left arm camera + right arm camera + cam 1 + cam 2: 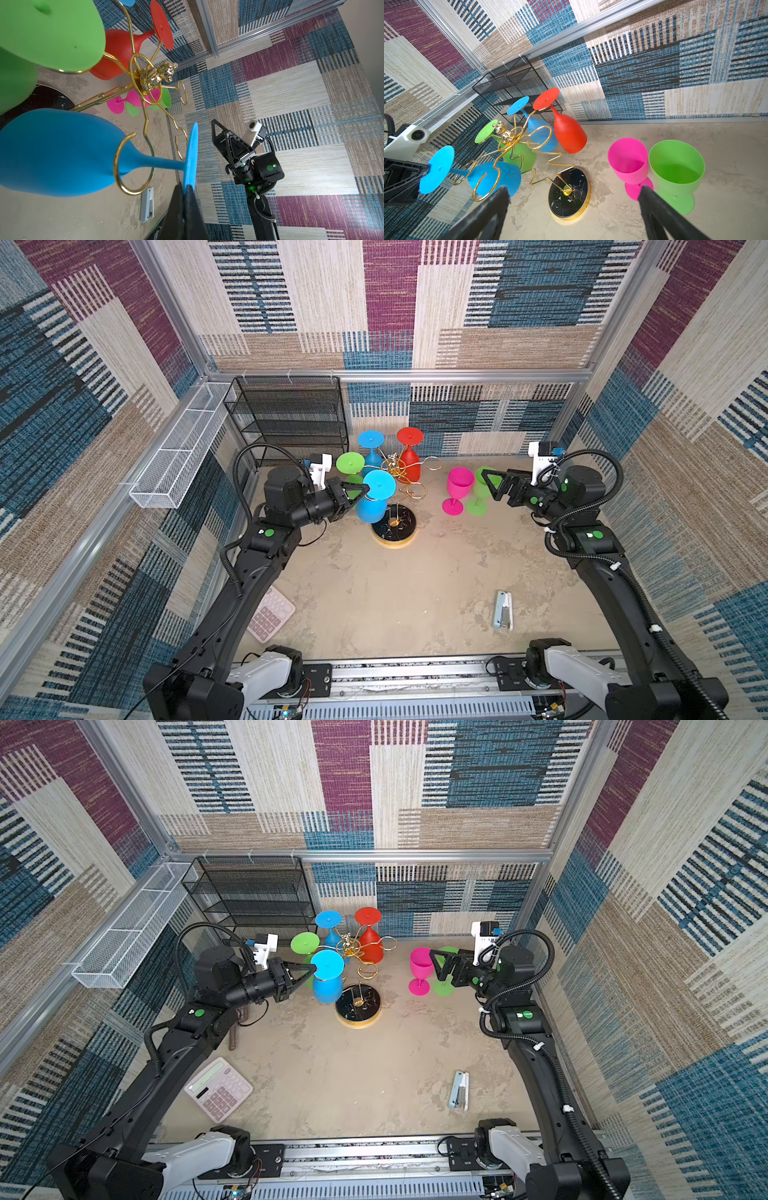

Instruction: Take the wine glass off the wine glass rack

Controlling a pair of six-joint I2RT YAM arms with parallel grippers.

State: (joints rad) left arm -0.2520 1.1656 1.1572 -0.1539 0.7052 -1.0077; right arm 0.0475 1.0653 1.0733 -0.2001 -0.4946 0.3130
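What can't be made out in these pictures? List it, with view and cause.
Calculator: in a top view, partly hidden under the left arm.
Brown thing by that arm: in a top view, largely covered; what it is cannot be told.
Standing green glass: in a top view, bowl partly behind the right tool.
Hanging green glass: left wrist view, blurred and cut off by the edge.

In front of the rack [394,533] the surface [395,605] lies wide open. Right of the rack, a clear lane runs up to the standing pink glass [460,485] and green glass [476,507]. Behind it stands the shelf [291,423]. The blue glass [371,509] and left arm [291,502] crowd its left.
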